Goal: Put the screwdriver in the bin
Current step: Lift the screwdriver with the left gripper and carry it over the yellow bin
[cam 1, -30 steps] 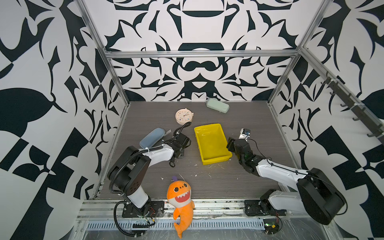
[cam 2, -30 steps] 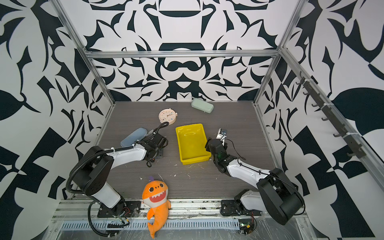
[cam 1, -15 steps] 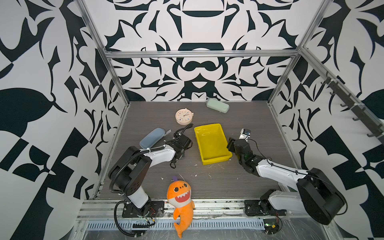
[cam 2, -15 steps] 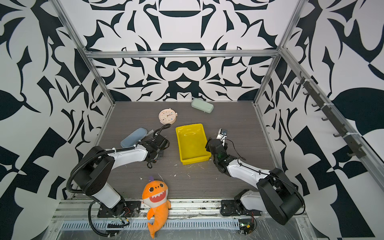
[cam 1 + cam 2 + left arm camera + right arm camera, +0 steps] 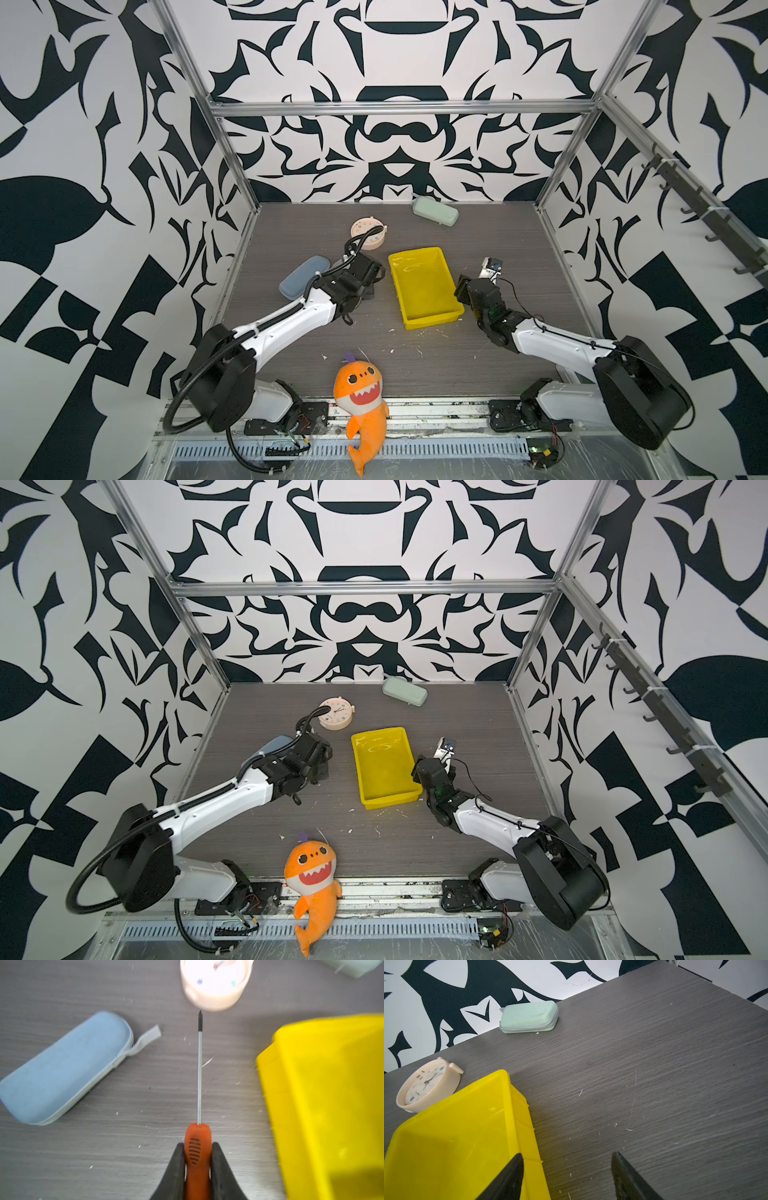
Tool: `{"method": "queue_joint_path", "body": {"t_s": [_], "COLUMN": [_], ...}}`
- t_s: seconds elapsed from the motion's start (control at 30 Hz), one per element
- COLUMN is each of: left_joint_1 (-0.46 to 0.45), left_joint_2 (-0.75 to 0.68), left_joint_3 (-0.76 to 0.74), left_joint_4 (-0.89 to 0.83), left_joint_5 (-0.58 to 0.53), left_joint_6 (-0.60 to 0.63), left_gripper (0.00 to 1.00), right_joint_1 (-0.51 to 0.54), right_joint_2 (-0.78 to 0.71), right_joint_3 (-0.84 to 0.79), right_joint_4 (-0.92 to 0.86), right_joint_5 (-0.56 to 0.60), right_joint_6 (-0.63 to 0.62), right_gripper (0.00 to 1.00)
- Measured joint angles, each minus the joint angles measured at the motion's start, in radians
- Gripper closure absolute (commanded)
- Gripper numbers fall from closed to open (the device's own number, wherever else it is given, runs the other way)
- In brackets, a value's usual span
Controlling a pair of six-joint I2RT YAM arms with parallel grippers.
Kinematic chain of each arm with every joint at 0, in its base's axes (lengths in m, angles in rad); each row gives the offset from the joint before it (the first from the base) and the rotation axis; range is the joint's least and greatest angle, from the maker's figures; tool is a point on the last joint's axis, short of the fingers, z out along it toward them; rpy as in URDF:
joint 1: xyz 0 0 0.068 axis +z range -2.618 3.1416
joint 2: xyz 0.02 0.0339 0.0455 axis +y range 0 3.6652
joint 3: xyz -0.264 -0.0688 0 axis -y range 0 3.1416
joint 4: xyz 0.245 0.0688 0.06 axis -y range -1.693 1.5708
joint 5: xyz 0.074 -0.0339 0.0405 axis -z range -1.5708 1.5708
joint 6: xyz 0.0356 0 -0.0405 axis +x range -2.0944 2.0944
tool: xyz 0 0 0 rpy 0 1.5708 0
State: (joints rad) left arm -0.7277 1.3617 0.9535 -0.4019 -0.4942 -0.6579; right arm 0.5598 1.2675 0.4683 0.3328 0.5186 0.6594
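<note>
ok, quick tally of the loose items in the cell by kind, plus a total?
cases: 2, the pale green case and the blue case
clock: 1
bin: 1
screwdriver: 1
plush shark: 1
total: 6

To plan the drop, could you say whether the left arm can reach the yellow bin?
Probably yes: the left gripper, shut on the screwdriver, is beside the yellow bin, with nothing lying between them.
</note>
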Motion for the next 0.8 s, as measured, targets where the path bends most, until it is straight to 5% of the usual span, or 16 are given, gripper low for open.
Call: {"method": "queue_joint_path", "body": {"t_s": [0.23, 0.8], "left_joint_1": [-0.097, -0.198], "left_joint_2": [0.005, 0.465], "left_joint_3": [0.003, 0.266], "left_joint_4": [0.135, 0.278], "left_joint_5": [-0.016, 0.11], "left_joint_6": [-0.133, -0.265], "left_gripper": [0.81, 0.81], "right_joint_1": [0.0, 0.0], "right_joint_2": [0.0, -0.011], "right_joint_3": [0.0, 0.0], "right_joint_4": [-0.001, -0.023], "right_joint_5": [0.007, 0.037], "right_joint_6": [0.011, 0.019], "right_gripper": [0.31, 0.31]}}
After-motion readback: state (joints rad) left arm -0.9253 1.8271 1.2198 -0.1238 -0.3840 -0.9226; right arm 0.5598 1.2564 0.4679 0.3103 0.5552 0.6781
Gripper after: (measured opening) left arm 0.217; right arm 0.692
